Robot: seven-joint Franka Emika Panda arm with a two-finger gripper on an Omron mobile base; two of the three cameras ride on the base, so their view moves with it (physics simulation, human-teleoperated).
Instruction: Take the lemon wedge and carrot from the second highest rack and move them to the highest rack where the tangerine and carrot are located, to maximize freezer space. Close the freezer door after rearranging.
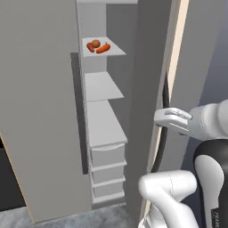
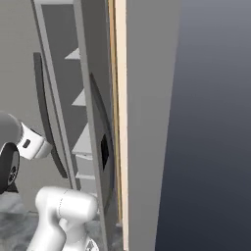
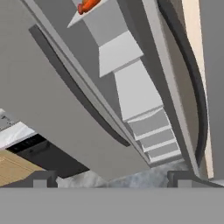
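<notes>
The gripper (image 1: pixel 159 119) is spread wide and empty; the stiff, heavy freezer door (image 1: pixel 35 111) swings best pushed near its handle (image 1: pixel 79 116).

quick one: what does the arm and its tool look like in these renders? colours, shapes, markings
Glossy white rounded arm links, with a dark, near-black joint section carrying faint small lettering near the bottom. The hand is white and blocky. A small dark rectangular mark sits on the white wrist in the right base view. The tool has two small, dark grey, squared finger tips. No cables visible.
</notes>
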